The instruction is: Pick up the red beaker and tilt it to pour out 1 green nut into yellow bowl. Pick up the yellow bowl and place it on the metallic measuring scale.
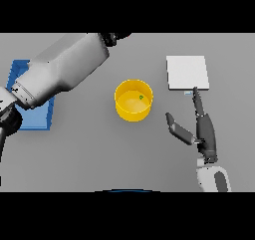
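Now | yellow bowl (133, 100) mid-worktop (99, 149), green nut (141, 97) inside | metallic scale (187, 72) upper right, apart from bowl | right hand (204, 129) released, fingertip at scale's near edge | left arm (60, 67) overlaps blue tray (35, 117); left hand's state cannot be told

Plenty of bare grey table (99, 154) is sitting open along the near side, so the approach to the yellow bowl (133, 100) from the near edge is looking clear. The left arm (60, 67) is stretching across the far left, hanging over the blue tray (20, 69) and blocking that whole corner. On the right, the right hand (201, 129) is taking up the lane between bowl and near right, fingers straight, one fingertip reaching the near edge of the metallic measuring scale (187, 72). Bowl and scale are sitting apart with a free gap between.
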`<move>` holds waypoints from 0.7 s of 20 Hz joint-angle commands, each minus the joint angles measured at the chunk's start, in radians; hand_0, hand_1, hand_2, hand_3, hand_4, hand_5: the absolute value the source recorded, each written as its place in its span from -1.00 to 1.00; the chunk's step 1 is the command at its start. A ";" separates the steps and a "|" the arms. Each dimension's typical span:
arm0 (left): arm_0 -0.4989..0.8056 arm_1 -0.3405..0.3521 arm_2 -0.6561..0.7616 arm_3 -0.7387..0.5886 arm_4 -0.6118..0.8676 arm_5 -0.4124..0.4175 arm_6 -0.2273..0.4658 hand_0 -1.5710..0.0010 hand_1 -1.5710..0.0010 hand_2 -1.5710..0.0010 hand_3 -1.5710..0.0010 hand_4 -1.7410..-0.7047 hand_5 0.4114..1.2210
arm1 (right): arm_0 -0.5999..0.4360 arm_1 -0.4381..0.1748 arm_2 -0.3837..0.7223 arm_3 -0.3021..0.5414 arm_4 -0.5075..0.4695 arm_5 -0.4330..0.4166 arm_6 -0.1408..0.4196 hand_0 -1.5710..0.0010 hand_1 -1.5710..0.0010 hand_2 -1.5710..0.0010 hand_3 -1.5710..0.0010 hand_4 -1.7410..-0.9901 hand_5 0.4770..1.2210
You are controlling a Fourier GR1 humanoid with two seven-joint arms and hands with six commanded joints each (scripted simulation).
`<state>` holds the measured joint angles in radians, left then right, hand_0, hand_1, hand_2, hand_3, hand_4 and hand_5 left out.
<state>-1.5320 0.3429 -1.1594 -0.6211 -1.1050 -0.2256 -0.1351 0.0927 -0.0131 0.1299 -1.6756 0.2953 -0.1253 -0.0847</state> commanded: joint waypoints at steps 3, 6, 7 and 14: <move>-0.072 0.024 0.079 0.104 0.067 0.017 0.016 -1.00 -1.00 -0.93 -0.65 -0.94 1.00 | -0.011 0.014 0.000 0.015 -0.023 0.011 -0.002 1.00 1.00 1.00 1.00 0.49 -0.69; -0.099 0.059 0.221 0.223 0.206 0.024 0.066 -1.00 -1.00 -0.96 -0.76 -0.97 1.00 | -0.006 0.004 -0.010 0.006 -0.053 0.031 -0.011 1.00 1.00 1.00 1.00 0.44 -0.68; -0.098 0.076 0.283 0.262 0.267 0.033 0.100 -1.00 -1.00 -0.97 -0.76 -0.97 1.00 | -0.009 0.003 -0.012 0.010 -0.058 0.036 -0.009 1.00 1.00 1.00 1.00 0.44 -0.69; 0.062 0.239 0.579 0.342 0.645 0.180 0.152 -1.00 -1.00 -0.99 -0.81 -0.99 1.00 | -0.029 -0.019 -0.022 0.041 -0.069 0.051 -0.048 1.00 1.00 1.00 1.00 0.38 -0.71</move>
<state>-1.4687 0.5831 -0.5815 -0.2778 -0.4576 -0.0476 0.0165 0.0642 -0.0316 0.1082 -1.6344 0.2268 -0.0742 -0.1334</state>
